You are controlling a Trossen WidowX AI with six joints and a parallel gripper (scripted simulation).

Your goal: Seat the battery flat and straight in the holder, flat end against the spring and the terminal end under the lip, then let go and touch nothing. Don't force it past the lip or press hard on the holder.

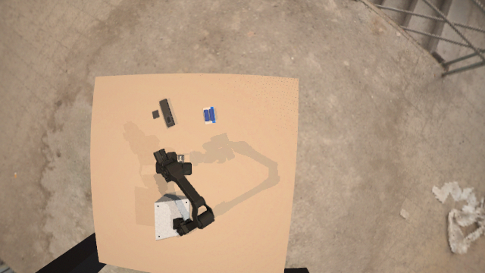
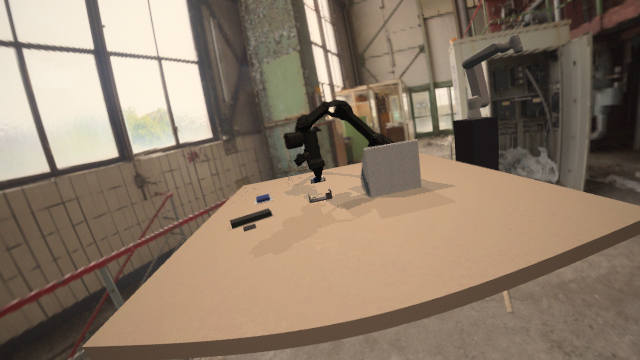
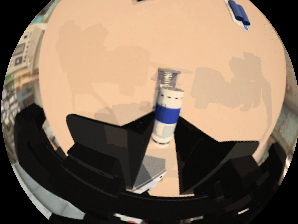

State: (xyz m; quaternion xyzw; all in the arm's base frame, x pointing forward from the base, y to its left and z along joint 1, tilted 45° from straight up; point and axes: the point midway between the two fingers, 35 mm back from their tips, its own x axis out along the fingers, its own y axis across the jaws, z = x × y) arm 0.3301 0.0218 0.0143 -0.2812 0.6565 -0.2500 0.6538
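Observation:
The battery, white with a blue band, is between the fingertips of my gripper. The gripper is shut on it above the table. In the top view the arm hides the battery and fingertips. The small holder lies on the table, with an upright end piece at its right in the exterior view. In the wrist view its coiled spring shows just beyond the battery's far end. The battery and fingers hide the rest of the holder there. I cannot tell the battery's height above it.
A long black case and a small dark piece lie on the table. Blue cells lie in a pale tray. A grey-white block stands by the arm's base.

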